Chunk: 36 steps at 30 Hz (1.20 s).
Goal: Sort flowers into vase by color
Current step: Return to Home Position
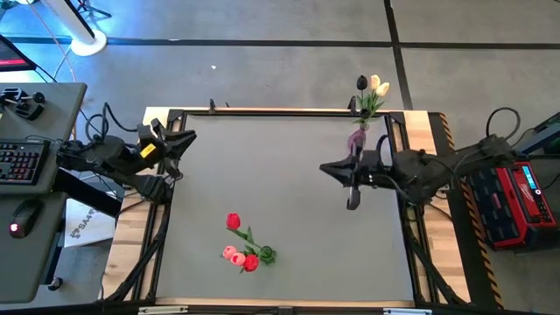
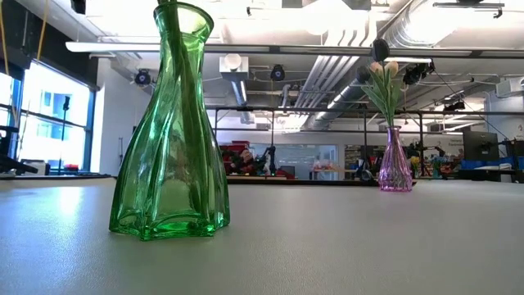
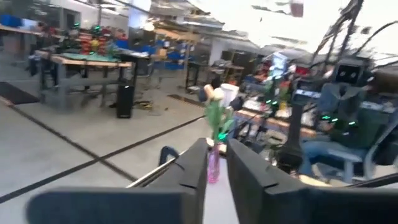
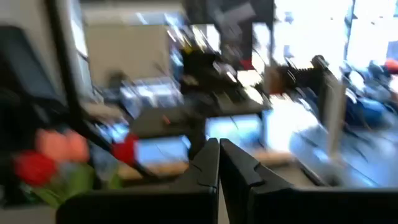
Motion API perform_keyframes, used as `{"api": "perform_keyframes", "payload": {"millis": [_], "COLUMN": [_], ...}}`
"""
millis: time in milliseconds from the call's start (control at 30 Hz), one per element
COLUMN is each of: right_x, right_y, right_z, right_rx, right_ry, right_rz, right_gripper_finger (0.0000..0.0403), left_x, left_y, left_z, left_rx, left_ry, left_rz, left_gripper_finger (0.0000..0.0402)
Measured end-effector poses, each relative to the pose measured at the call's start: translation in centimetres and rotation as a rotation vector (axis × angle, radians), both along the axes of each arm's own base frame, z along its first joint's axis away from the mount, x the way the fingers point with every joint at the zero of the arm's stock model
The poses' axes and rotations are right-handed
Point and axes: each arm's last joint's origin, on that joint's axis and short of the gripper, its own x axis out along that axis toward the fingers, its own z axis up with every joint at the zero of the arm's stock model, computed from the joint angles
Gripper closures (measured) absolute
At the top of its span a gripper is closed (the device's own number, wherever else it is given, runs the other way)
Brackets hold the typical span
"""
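Nearest, the green vase (image 2: 172, 147) stands upright on the worktop (image 1: 297, 254) and holds the red and pink tulips (image 1: 242, 249). Farther back, the left gripper (image 1: 189, 138) hangs just inside the worktop's left edge, its jaws a little apart and empty. The right gripper (image 1: 325, 168) hangs right of centre, its jaws clenched on nothing. At the far edge, the purple vase (image 2: 395, 164) holds the cream and near-black tulips (image 2: 381, 72).
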Motion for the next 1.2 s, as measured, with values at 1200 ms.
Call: {"api": "perform_keyframes", "payload": {"millis": [1200], "right_x": [-6.2], "right_y": [-4.2], "right_z": [-10.1], "right_rx": [0.038], "right_ry": [-0.2], "right_rz": [-0.029], "right_gripper_finger": [0.0403], "left_x": [-2.5], "left_y": [0.3], "left_z": [-6.7], "left_rx": [0.055], "left_ry": [0.058], "left_rz": [-0.192], "left_gripper_finger": [0.0401]}}
